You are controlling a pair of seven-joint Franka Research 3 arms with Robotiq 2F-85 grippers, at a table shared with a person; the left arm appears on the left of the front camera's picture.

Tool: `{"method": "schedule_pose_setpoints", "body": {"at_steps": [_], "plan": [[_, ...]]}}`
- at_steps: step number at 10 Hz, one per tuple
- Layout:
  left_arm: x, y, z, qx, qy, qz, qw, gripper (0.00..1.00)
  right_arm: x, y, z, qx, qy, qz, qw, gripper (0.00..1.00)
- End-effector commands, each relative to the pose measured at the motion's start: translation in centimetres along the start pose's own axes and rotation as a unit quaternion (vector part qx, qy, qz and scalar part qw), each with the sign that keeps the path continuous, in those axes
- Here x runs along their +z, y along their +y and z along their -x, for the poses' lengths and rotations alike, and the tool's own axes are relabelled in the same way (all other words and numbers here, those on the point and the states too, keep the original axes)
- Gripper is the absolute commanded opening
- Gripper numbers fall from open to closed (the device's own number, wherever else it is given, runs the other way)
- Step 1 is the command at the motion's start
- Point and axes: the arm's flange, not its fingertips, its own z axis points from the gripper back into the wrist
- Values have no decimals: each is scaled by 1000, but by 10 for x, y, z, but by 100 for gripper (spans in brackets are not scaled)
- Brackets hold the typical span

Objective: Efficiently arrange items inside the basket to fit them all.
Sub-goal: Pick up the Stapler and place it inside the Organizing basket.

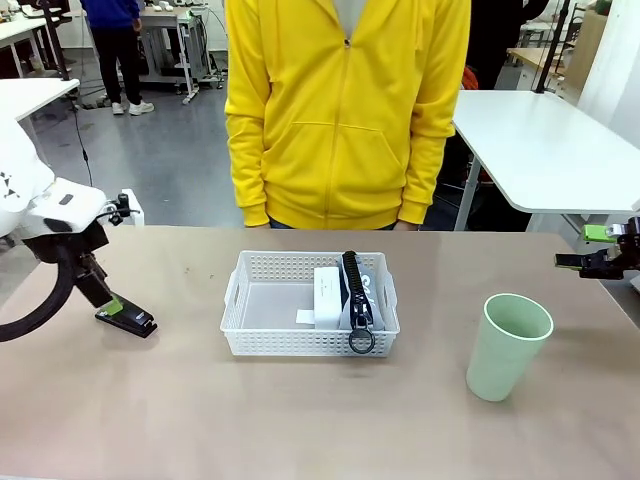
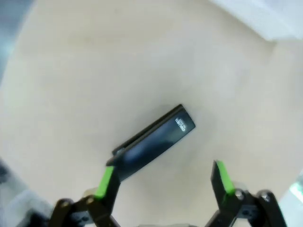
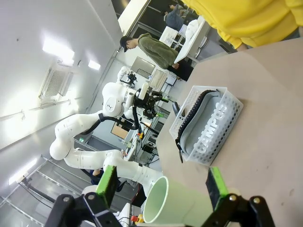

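The white perforated basket (image 1: 262,338) sits mid-table. Inside it, a small white box (image 1: 327,294) stands beside a grey pouch (image 1: 365,295) with a black zipper and ring. The right wrist view shows the same basket (image 3: 233,109) and pouch (image 3: 208,127) from the side. The black stapler (image 1: 128,319) lies on the table at the left. My left gripper (image 1: 107,298) is right over it, open, with the stapler (image 2: 154,142) reaching between its fingers from beside one pad. The pale green cup (image 1: 507,345) stands upright at the right. My right gripper (image 1: 586,248) hovers open at the far right edge, the cup (image 3: 177,203) just ahead of it (image 3: 162,185).
A person in a yellow hoodie (image 1: 345,110) stands at the far edge, right behind the basket. The table (image 1: 300,420) is bare between the basket and its near edge. Another white table (image 1: 540,150) stands at the back right.
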Motion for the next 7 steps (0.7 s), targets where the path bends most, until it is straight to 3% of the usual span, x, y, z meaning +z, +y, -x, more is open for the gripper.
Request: {"method": "schedule_pose_setpoints", "body": {"at_steps": [1,2,4,5,6,7], "plan": [[-10,-5,15,-305,-65,85,946,100,-1,4,-2,-8,2,-2,1000,100],[-13,-9,16,-385,-84,82,915,100,-1,4,-2,-8,2,-2,1000,100],[-15,-17,19,-474,-78,68,875,100,-1,4,-2,-8,2,-2,1000,100],[-19,-18,19,-487,-43,49,871,100,-1,4,-2,-8,2,-2,1000,100],[-23,-14,21,-475,-6,28,880,100,-1,4,-2,-8,2,-2,1000,100],[-20,-12,20,-401,30,-11,916,100,-1,4,-2,-8,2,-2,1000,100]]}}
